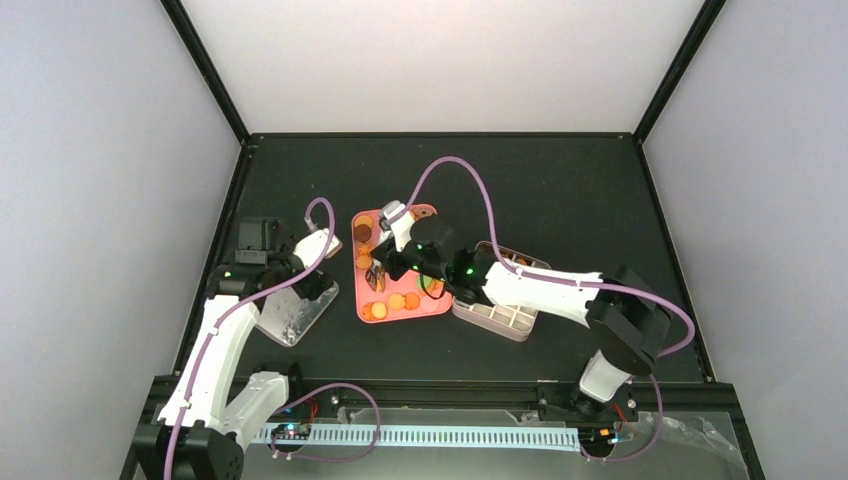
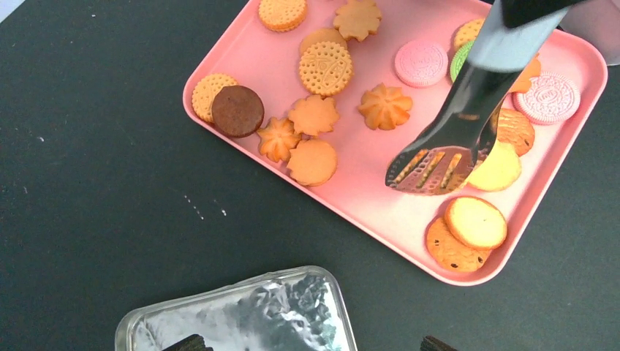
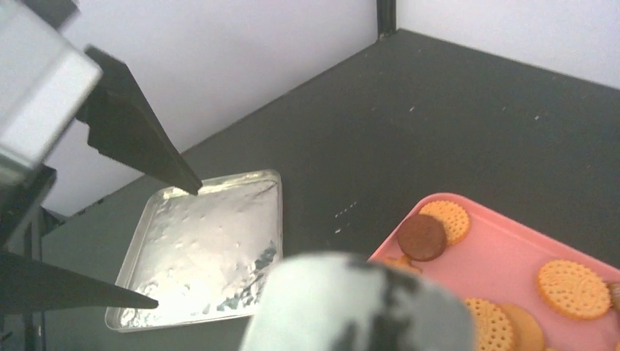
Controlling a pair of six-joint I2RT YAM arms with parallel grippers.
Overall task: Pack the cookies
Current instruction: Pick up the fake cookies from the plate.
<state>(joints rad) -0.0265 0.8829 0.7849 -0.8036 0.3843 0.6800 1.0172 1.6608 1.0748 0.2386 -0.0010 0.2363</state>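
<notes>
Foil tray [image 2: 241,314] sits close under my left pincer [image 2: 314,344], just left of the pink tray [image 2: 351,175]. That pincer is spread wide and holds nothing. The cookies [image 2: 325,67] lie on the pink tray. My right pincer [image 3: 175,243] hangs over the pink tray, pinching the tongs [image 2: 439,153]. Their tips are down by a yellow cookie [image 2: 501,170] near the pink tray's edge.

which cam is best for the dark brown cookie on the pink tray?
Left wrist: dark brown cookie is close, sharp and unobstructed. Right wrist shows it smaller and softer; top external shows only a tiny speck.
</notes>
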